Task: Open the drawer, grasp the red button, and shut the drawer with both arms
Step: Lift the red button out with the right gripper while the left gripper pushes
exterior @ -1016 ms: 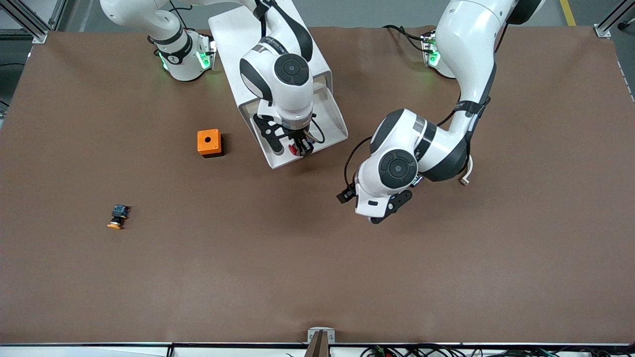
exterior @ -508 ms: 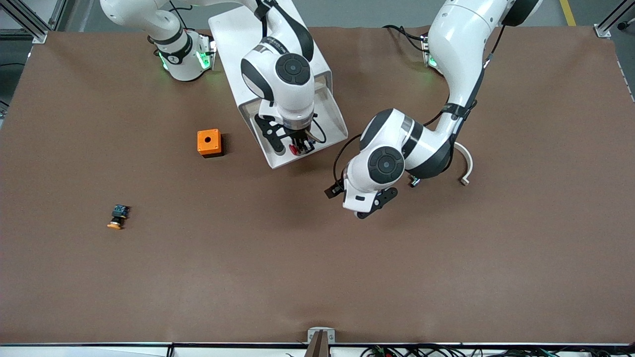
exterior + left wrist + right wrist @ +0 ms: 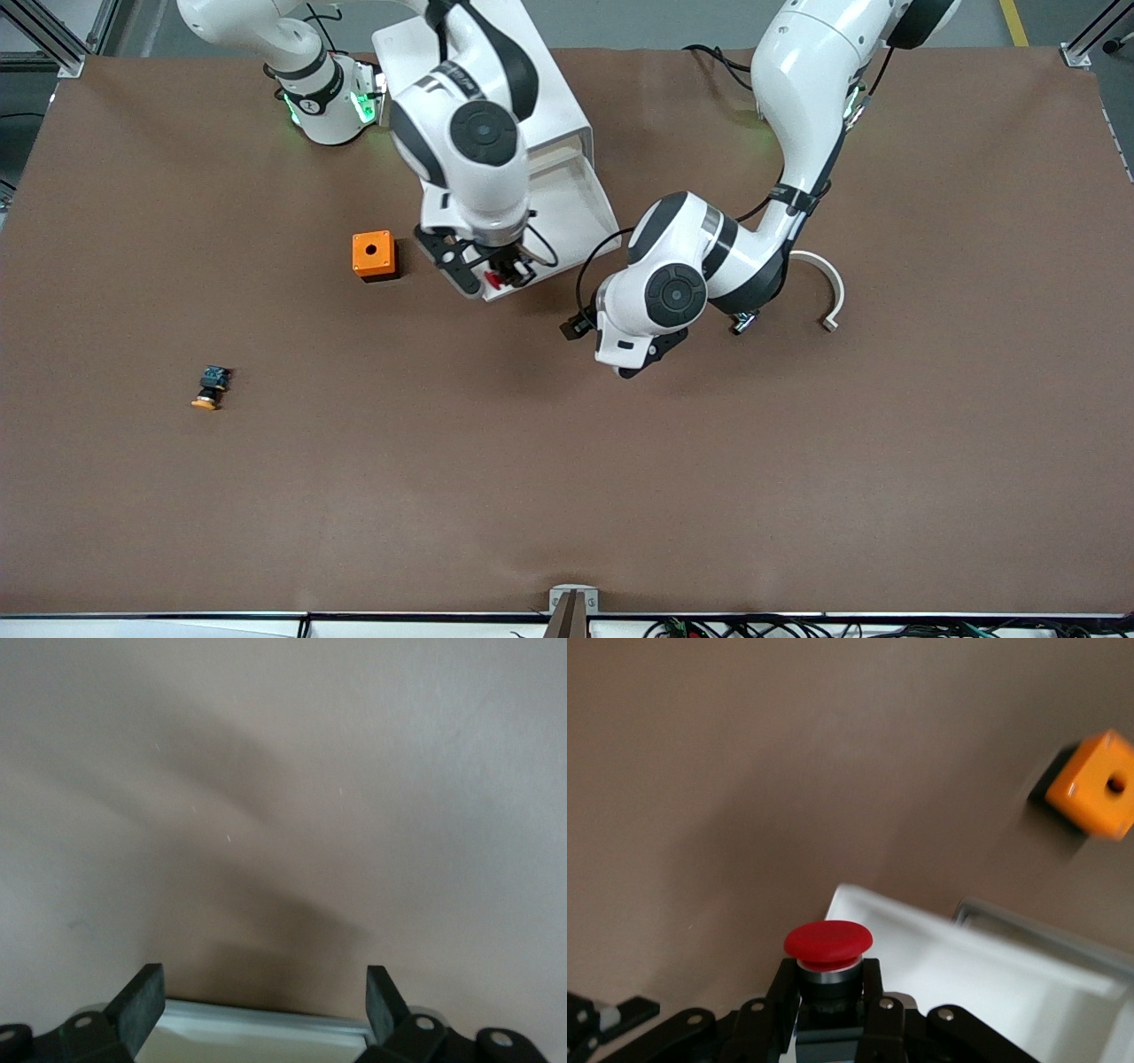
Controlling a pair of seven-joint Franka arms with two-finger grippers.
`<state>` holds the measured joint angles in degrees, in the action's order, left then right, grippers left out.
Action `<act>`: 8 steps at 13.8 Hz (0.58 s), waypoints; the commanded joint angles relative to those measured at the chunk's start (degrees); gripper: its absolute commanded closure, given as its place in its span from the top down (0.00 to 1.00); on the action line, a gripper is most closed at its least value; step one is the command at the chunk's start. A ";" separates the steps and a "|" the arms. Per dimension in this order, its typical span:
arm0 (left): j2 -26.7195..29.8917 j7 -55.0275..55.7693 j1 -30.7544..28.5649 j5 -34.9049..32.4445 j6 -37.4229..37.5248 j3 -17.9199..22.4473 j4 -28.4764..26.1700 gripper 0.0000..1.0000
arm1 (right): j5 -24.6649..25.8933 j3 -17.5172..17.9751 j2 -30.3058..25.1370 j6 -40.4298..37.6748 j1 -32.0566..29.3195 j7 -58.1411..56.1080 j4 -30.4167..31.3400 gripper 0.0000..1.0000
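Observation:
The drawer point(image 3: 580, 208) stands pulled out of the white cabinet point(image 3: 545, 84); it also shows in the right wrist view point(image 3: 983, 979). My right gripper point(image 3: 503, 276) is shut on the red-capped button point(image 3: 493, 281) and holds it over the drawer's front corner on the orange box's side. In the right wrist view the red cap point(image 3: 828, 942) sits just above the shut gripper point(image 3: 829, 992). My left gripper point(image 3: 633, 359) hangs well above the bare table beside the drawer's front. In the left wrist view it point(image 3: 263, 1001) is open and empty, with a white edge point(image 3: 266, 1028) low between its fingers.
A small orange box point(image 3: 372, 254) with a round hole stands beside the drawer toward the right arm's end; it also shows in the right wrist view point(image 3: 1094, 797). A yellow-orange-capped button point(image 3: 209, 388) lies nearer the front camera. A white curved strip point(image 3: 828, 288) lies toward the left arm's end.
My right gripper has moved with the red button from over the drawer's front toward the orange box. My left arm has swung toward the drawer's front.

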<state>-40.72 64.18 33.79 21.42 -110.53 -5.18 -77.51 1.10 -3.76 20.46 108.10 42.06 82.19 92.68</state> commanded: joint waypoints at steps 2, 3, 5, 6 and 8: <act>0.37 0.33 3.30 2.84 -1.00 0.09 -2.29 1.00 | -0.05 0.77 -4.29 -4.12 -12.75 -26.38 1.10 0.00; 0.37 0.95 3.91 2.84 -1.00 0.09 -2.82 1.00 | -0.05 0.68 -4.38 -4.12 -15.48 -32.12 1.19 0.00; 0.37 2.79 5.50 2.84 -0.91 0.00 -3.17 1.00 | -0.05 0.68 -4.29 -3.34 -21.98 -43.72 2.33 0.00; 0.37 3.58 6.11 2.84 -1.00 0.00 -3.35 1.00 | -0.05 0.77 -4.12 -2.37 -25.32 -49.35 2.77 0.00; 0.72 5.07 7.34 2.84 -0.91 -0.17 -4.05 1.00 | -0.05 0.77 -3.59 2.79 -31.92 -62.18 5.22 0.00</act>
<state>-40.87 67.76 40.15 23.42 -110.74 -5.43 -80.18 1.08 -4.41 17.25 107.27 15.46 29.13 95.21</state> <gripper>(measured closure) 0.000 0.670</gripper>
